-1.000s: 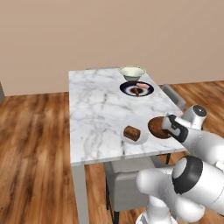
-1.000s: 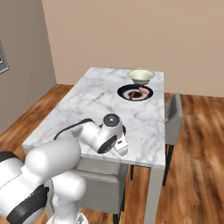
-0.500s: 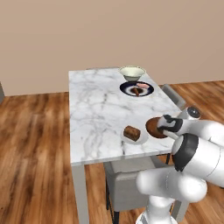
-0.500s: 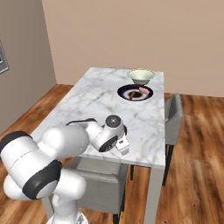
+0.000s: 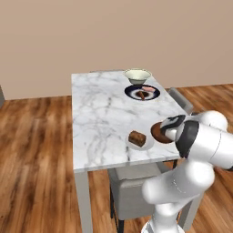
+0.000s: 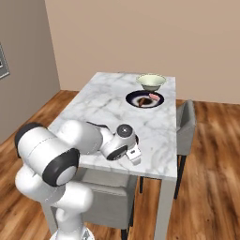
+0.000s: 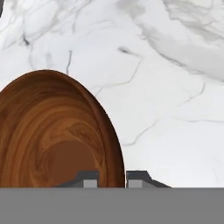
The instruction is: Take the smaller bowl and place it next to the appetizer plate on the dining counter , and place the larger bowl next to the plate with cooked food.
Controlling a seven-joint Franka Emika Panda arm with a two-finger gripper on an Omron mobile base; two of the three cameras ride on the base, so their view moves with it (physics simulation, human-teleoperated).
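Gripper: the gripper (image 7: 112,178) sits at the bottom centre of the hand view, its jaws drawn close together on the rim of the smaller bowl (image 7: 54,131) — one tip inside the wall, one outside, pinching the thin edge.
Smaller bowl, handling: a rigid, glossy piece, likely light but slick; a rim pinch like this one looks the natural hold, though the smooth finish could let it swing or slip if tilted. It would probably chip if dropped on stone.
Smaller bowl, look: reddish-brown all over with a swirling wood-like grain, plain, round, deep enough to show a darker well at the lower left of the hand view.
Smaller bowl, place: in the left base view it shows at right of centre, over the near right corner of the dining counter (image 5: 100,118), just beside the appetizer plate (image 5: 140,144); whether it rests on the marble or hangs just above it cannot be told.
Appetizer plate: small, white, carrying one brown block of food — lower centre of the left base view.
Plate with cooked food: the dark plate with cooked food (image 6: 144,99) lies farther up the counter, pink and red-brown pieces on it.
Larger bowl: the larger bowl (image 6: 151,82), cream with a green band, stands at the far edge, touching or nearly touching that dark plate; stiff, likely heavier, best taken by its flared rim.
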